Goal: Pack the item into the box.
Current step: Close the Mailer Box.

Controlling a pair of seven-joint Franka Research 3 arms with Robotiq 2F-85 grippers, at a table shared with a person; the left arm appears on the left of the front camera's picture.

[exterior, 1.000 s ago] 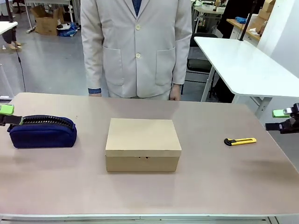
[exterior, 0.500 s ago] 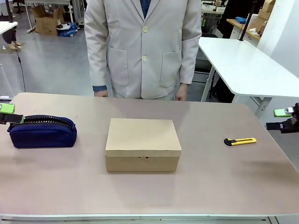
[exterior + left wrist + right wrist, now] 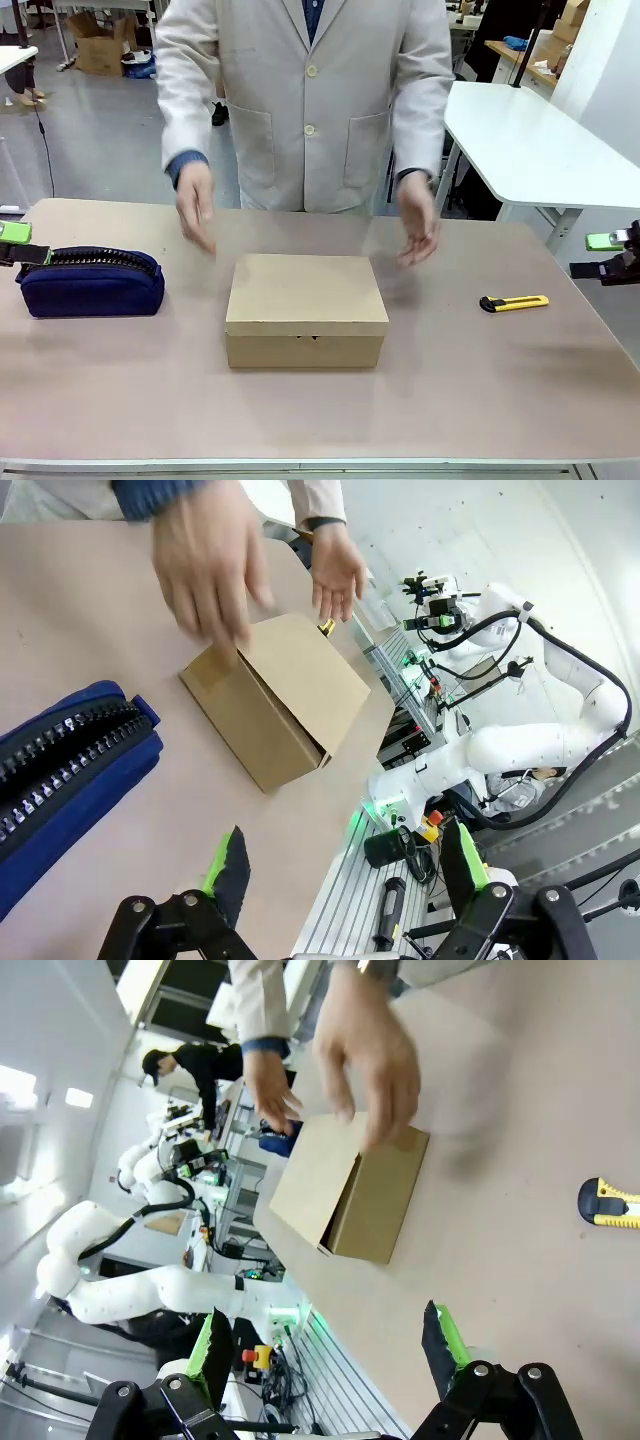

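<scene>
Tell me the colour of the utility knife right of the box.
Yellow with a black tip: the utility knife, clearest in the front view.

Front view: fixed, robot's side of bench (image 3: pixel 480 400), facing across toward person (image 3: pixel 310 100) at far edge; whole bench top in frame.
Left wrist view: low over bench's left end, rolled, looking past own pincer (image 3: pixel 350 865) across bench; pouch (image 3: pixel 60 770) close.
Right wrist view: low off right end, rolled, past own pincer (image 3: pixel 325 1345); knife (image 3: pixel 610 1205) near.
Shared by all three: closed box (image 3: pixel 305 310), person's hands.
</scene>
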